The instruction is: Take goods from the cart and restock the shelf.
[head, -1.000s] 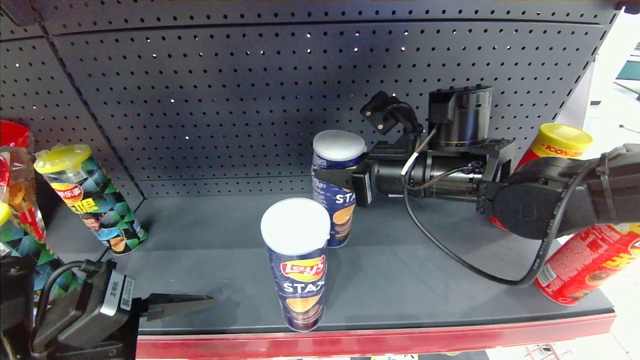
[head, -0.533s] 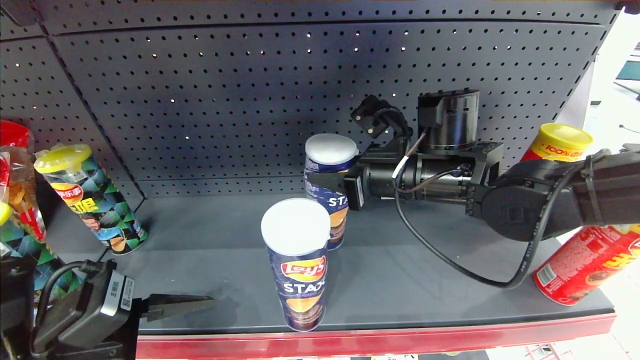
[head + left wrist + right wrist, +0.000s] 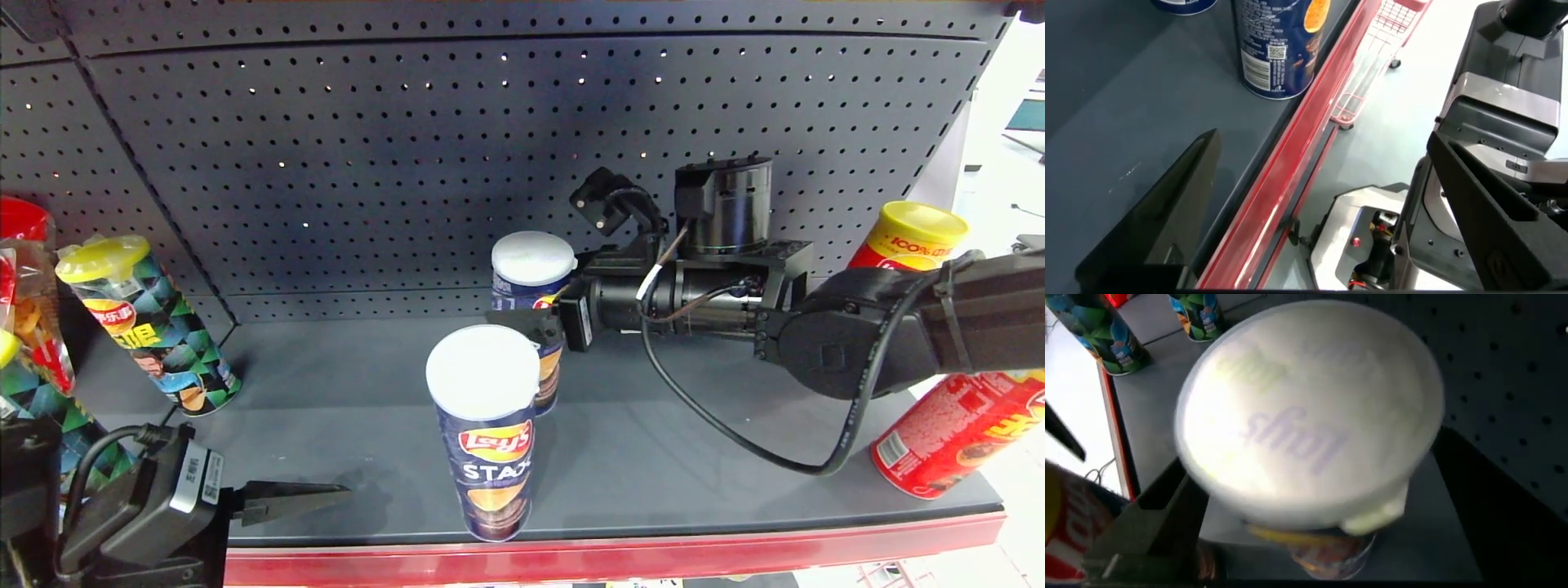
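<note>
Right gripper [image 3: 536,320] open around rear blue can [image 3: 532,260] on shelf [image 3: 653,445]; left gripper [image 3: 1323,151] wide apart

Shelf [image 3: 653,457] dim, soft shadows under cans [image 3: 486,425] and on pegboard [image 3: 367,163] (pinpoints of light through its holes). Overexposed white glare past the right end.

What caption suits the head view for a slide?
Right gripper is open around the rear can behind the front can on the shelf; left gripper hovers open.
</note>
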Available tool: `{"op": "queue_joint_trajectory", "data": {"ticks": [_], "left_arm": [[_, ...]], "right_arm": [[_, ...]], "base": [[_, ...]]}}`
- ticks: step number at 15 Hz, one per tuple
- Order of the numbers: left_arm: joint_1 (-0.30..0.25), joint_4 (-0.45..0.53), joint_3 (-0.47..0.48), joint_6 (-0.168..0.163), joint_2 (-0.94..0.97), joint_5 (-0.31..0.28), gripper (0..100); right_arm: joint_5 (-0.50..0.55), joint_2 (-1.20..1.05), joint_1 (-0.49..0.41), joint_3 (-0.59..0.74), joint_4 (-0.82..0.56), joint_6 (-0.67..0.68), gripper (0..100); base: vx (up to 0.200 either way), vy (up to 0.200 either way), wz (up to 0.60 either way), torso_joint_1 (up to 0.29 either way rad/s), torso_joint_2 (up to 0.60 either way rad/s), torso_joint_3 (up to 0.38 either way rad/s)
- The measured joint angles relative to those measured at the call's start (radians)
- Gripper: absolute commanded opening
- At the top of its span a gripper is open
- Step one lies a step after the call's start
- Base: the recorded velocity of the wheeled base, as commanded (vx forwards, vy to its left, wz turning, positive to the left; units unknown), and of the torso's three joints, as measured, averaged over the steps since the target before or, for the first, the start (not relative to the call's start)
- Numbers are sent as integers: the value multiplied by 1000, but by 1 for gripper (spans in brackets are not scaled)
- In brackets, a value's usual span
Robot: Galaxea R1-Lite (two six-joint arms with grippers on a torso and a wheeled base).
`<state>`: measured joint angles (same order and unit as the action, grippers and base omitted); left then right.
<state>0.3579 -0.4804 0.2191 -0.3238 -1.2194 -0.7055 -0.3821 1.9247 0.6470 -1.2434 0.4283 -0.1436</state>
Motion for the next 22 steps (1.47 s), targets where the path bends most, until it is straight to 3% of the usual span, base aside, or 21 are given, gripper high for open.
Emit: {"op": "queue_joint_trajectory", "data": {"ticks": [6,10,16,22], "left_arm": [[-1,-1,11,21,-22,10,100],[-1,-3,45,27,-80,93,100],[1,-4,110,26,-201,155,100],[8,-4,212,25,-338,201,100]], "right_arm": [[23,-118,-15,165,-1,16,100],[46,-264,-37,343,-1,19,100],[56,-574,-55,625,-2,14,100],[154,-873,-59,753,-14,18,100]], "base": [[0,0,0,0,0,0],[0,0,0,0,0,0],[0,0,0,0,0,0],[0,0,0,0,0,0]]}}
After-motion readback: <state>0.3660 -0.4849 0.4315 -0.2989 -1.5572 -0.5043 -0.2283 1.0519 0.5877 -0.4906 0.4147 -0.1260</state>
